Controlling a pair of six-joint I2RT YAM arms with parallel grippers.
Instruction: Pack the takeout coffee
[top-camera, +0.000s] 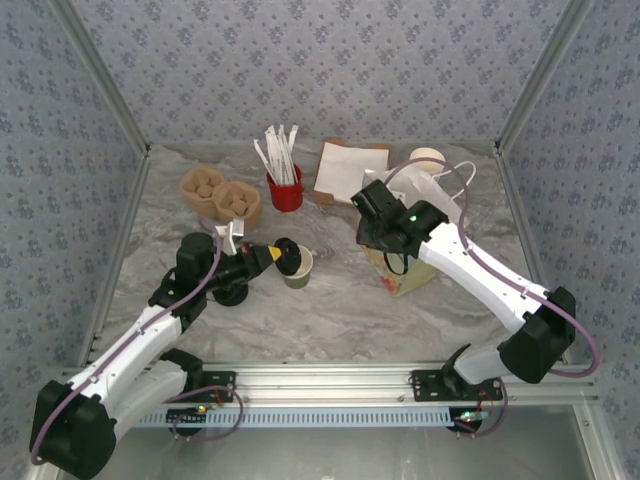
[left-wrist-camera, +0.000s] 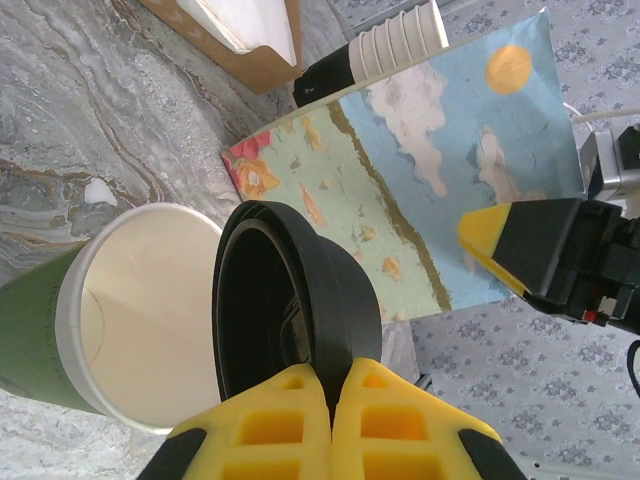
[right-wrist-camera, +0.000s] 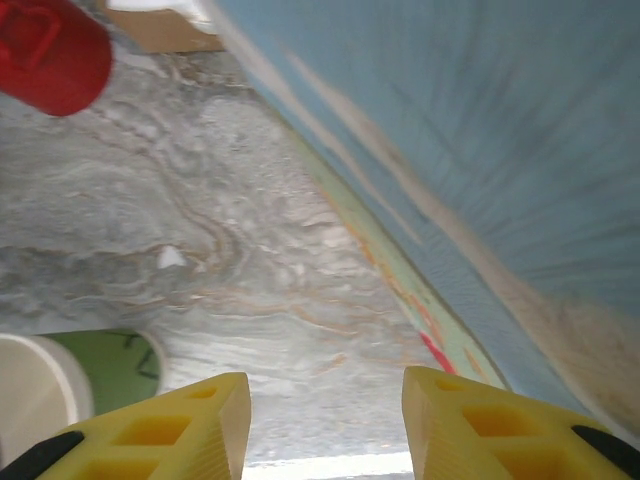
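Bright, even light falls from above, leaving only soft, faint shadows beside the arms on the marbled table (top-camera: 330, 300), with no harsh glare. The top view is sharp across its whole width. The left wrist view holds the black lid (left-wrist-camera: 290, 310) crisp, its inside dark. In the right wrist view the paper bag (right-wrist-camera: 480, 130) is smeared into streaks, and the red holder (right-wrist-camera: 50, 50) is soft.
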